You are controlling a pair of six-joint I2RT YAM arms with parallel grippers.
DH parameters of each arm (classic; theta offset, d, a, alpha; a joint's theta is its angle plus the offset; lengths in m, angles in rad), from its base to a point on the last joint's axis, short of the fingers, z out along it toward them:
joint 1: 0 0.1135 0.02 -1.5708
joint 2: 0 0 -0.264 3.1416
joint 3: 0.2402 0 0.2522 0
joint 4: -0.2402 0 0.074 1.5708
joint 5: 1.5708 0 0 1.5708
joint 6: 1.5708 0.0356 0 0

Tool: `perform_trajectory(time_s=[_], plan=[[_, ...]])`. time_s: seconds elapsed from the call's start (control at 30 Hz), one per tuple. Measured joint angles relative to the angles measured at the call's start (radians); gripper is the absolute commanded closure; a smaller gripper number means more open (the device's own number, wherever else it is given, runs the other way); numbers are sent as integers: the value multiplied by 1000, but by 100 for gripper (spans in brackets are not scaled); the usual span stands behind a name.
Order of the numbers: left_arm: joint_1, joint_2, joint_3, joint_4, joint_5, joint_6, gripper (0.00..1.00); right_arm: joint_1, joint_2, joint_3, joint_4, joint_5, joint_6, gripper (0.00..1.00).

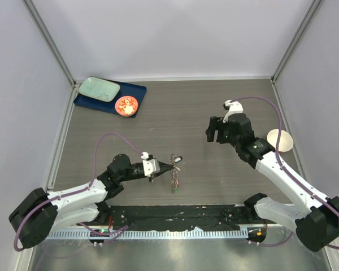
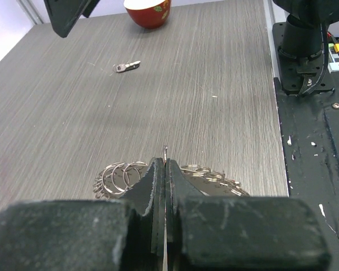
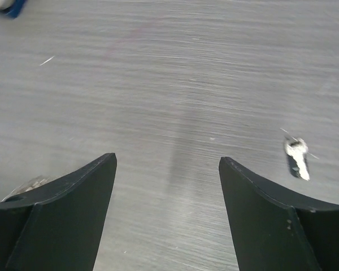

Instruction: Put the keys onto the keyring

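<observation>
Big grey desk, and the thing to watch is the keyring, sitting near the front edge at about mid-width. The left arm lies low on the keyring's left. The left end effector is clamped on the keyring, fingers pressed together with a thin sliver of metal poking out between the tips and wire loops fanned out on either side. The right arm stands to the keyring's right and further back. The right end effector has its fingers wide apart above the desk. Far back-left of the keyring, a blue tray carries a pale green plate and an orange-red dish. Well to the keyring's right there's a red bowl. And the key, small and silvery, lies flat and loose on the desk, apart from the keyring on its right side, near the right end effector.
</observation>
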Motion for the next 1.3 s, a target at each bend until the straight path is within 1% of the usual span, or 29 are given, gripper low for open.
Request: perform_trajectory(time_s=[0.17,0.23,0.4,0.43,0.5,0.67,0.8,0.83,0.9,1.07,1.2,1.3], plan=[[-3,2,-3,6,-2,26,100,-128,32,-24,-1,85,87,23],[-3,10,-3,14,-3,30,100,-161,56,-27,-1,111,105,26],[-4,28,-3,38,-12,30,100,-248,140,-31,1,154,131,29],[-4,28,-3,38,-17,30,100,-263,161,-31,2,161,136,33],[-4,28,-3,38,-27,31,100,-301,204,-34,9,171,146,38],[-4,28,-3,37,-47,31,100,-343,280,-39,26,177,157,40],[-4,27,-3,35,-55,29,100,-344,318,-55,51,188,169,48],[-4,26,-3,34,-55,29,100,-344,326,-59,57,188,164,48],[-4,24,-3,33,-57,29,100,-350,344,-70,77,182,137,48],[-4,24,-3,33,-66,28,100,-397,351,-75,121,100,-2,48],[-7,22,-3,32,-88,28,100,-468,358,-70,147,-37,-127,52],[-17,-3,-11,18,-121,29,100,-528,411,-39,138,-172,-249,52]])
